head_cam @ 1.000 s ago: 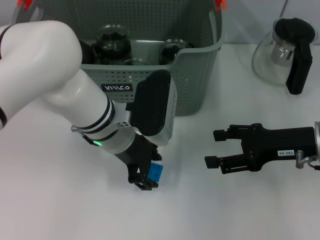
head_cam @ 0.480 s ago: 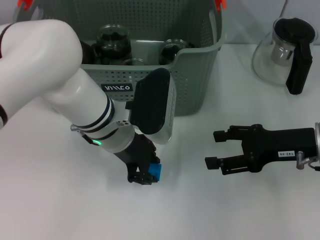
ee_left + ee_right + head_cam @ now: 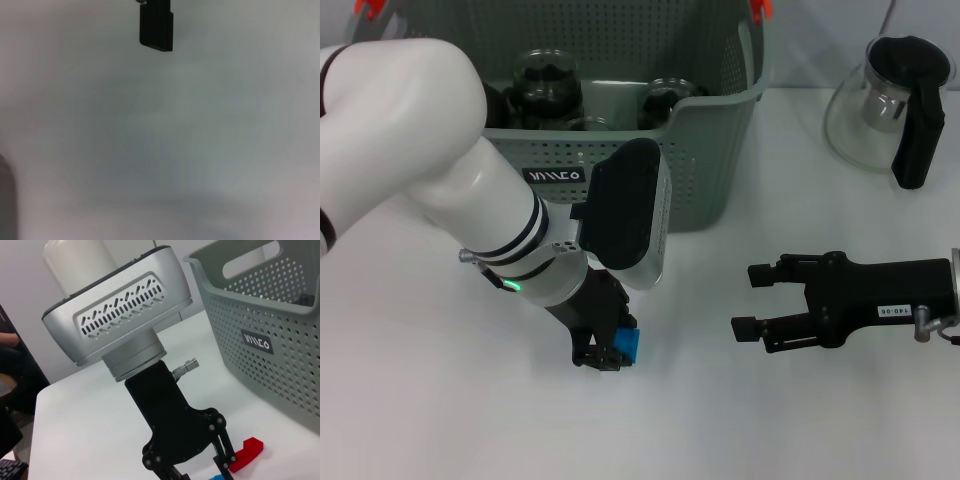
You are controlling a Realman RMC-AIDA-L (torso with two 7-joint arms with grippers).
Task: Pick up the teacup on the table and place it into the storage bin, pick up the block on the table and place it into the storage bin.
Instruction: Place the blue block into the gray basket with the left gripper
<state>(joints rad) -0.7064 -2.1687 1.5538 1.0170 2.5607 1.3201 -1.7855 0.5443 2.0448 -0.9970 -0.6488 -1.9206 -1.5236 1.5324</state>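
Note:
A small blue block [image 3: 629, 345] sits between the black fingers of my left gripper [image 3: 609, 356], which is shut on it just above the table. The right wrist view shows that same left gripper [image 3: 192, 467] from the side, with a sliver of the blue block [image 3: 218, 478] under it. The grey-green perforated storage bin [image 3: 710, 112] stands directly behind the left arm. Glass teacups [image 3: 546, 82] stand inside the bin. My right gripper [image 3: 748, 299] hovers open and empty to the right of the block. One black fingertip [image 3: 156, 26] shows over bare table in the left wrist view.
A glass teapot [image 3: 895, 100] with a black handle stands at the back right. A red piece [image 3: 247, 452] lies on the table beside the left gripper, towards the bin [image 3: 260, 340]. White table stretches between both grippers and along the front.
The left gripper's fingers have drawn in around the blue block, and gripper and block have shifted slightly left. The right arm has barely moved.

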